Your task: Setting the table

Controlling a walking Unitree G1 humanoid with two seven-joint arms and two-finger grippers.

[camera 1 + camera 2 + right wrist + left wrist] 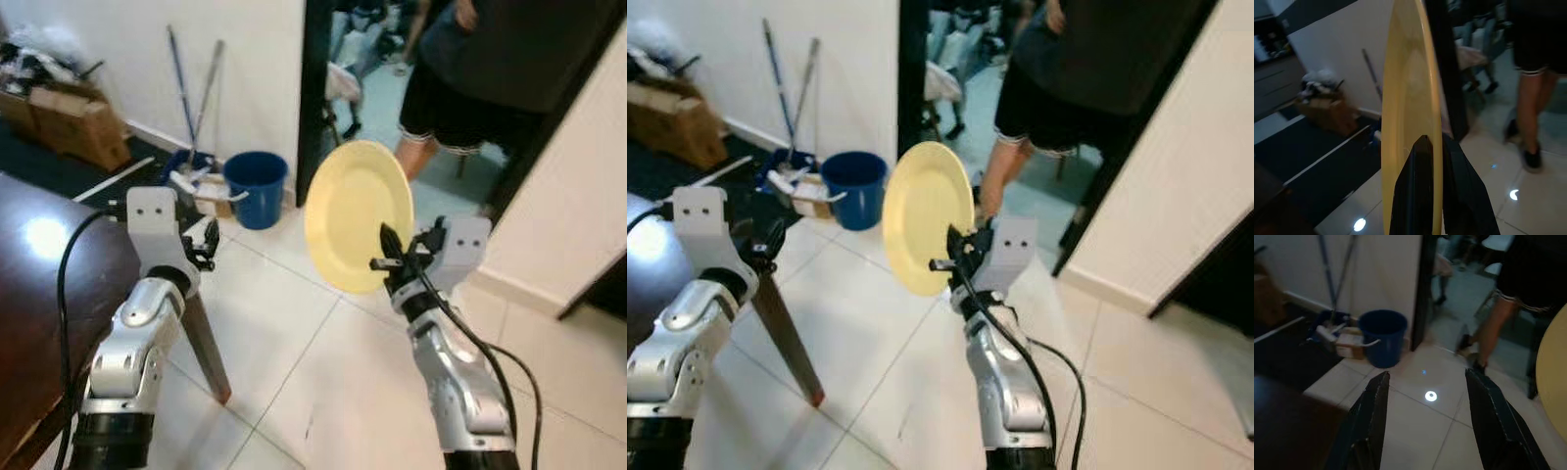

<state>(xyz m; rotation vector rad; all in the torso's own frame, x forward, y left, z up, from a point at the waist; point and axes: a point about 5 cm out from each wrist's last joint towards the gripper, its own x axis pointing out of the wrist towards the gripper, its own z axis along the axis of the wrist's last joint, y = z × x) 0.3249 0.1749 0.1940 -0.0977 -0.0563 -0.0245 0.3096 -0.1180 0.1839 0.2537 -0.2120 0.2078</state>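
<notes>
Left eye view: the right gripper [390, 257] is pinching the yellow plate [358, 213] by its rim, upright for carrying; the left gripper [208, 243], fingers spread and empty, is hovering beside the table [39, 284] corner.

The two eye views look down from the robot's head at the floor and both arms. Each wrist view looks along its own fingers, very close. All but the right wrist view share the blue bucket [256, 186] far off.

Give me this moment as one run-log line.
right gripper: shut on yellow plate, held on edge above floor | left gripper: open, empty | table: at left | person: in doorway
</notes>
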